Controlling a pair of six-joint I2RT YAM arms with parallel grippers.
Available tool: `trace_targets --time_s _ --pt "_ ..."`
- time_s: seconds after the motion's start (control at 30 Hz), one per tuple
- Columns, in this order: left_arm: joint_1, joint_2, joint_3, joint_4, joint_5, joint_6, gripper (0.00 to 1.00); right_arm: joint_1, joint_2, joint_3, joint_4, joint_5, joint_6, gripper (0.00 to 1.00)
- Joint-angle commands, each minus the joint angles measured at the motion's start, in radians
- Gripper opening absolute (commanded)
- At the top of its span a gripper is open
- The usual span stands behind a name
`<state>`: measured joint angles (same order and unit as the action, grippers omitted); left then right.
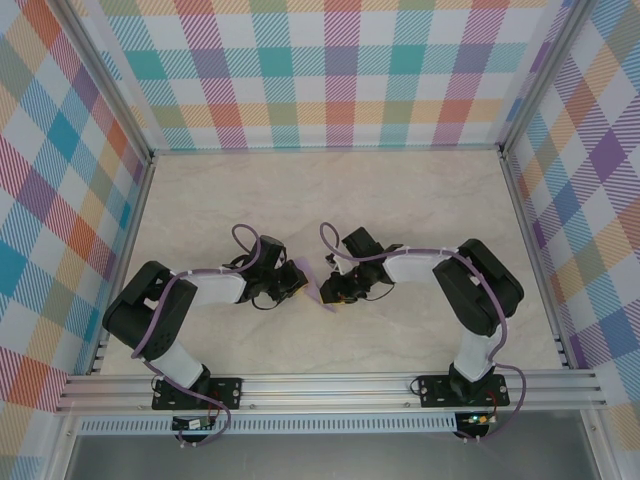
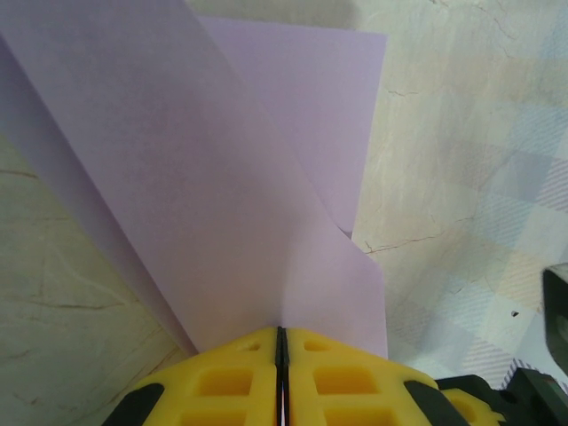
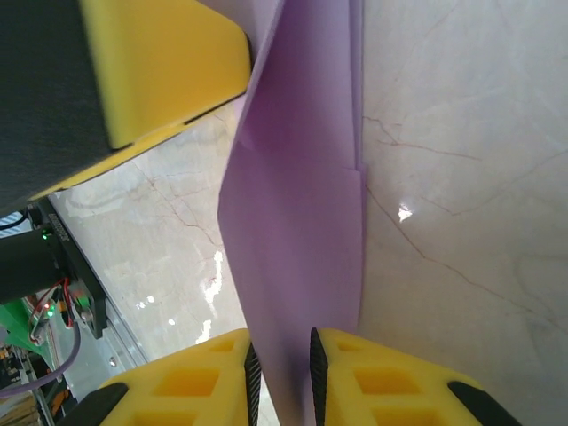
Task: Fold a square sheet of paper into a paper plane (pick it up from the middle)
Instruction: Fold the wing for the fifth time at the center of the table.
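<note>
From above, the two arms met nose to nose near the middle of the marble-patterned desk (image 1: 300, 195), with only a lilac sliver showing between them. The left wrist view gave the detail: the square sheet of paper (image 2: 222, 195), smooth and matte, was folded into overlapping panels with a slanting crease. Its near edge was pinched in the left fingers (image 2: 253, 359), whose yellow moulded pads were closed to a hairline. In the right wrist view the paper ran down between the right fingers (image 3: 222, 368), which stood slightly parted around it.
</note>
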<state>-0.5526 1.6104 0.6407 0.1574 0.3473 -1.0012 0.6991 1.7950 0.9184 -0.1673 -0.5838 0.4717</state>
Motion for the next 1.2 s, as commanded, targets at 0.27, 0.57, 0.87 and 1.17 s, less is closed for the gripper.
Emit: trace_targets --time_s 0.27,0.57,0.87,1.17 --pt "-0.013 0.008 0.018 -0.015 -0.004 0.023 0.09 -0.003 -0.055 0.017 -0.047 0.004 0.002 0.25" --pt "-0.013 0.009 0.020 -0.013 -0.006 0.021 0.09 -0.003 -0.010 0.006 -0.048 0.004 -0.002 0.15" --pt "-0.013 0.018 0.025 -0.016 -0.010 0.022 0.09 -0.003 0.038 -0.006 -0.038 0.007 -0.005 0.14" --pt "-0.013 0.026 0.036 -0.023 -0.010 0.027 0.09 -0.003 0.037 -0.007 -0.046 0.012 -0.016 0.17"
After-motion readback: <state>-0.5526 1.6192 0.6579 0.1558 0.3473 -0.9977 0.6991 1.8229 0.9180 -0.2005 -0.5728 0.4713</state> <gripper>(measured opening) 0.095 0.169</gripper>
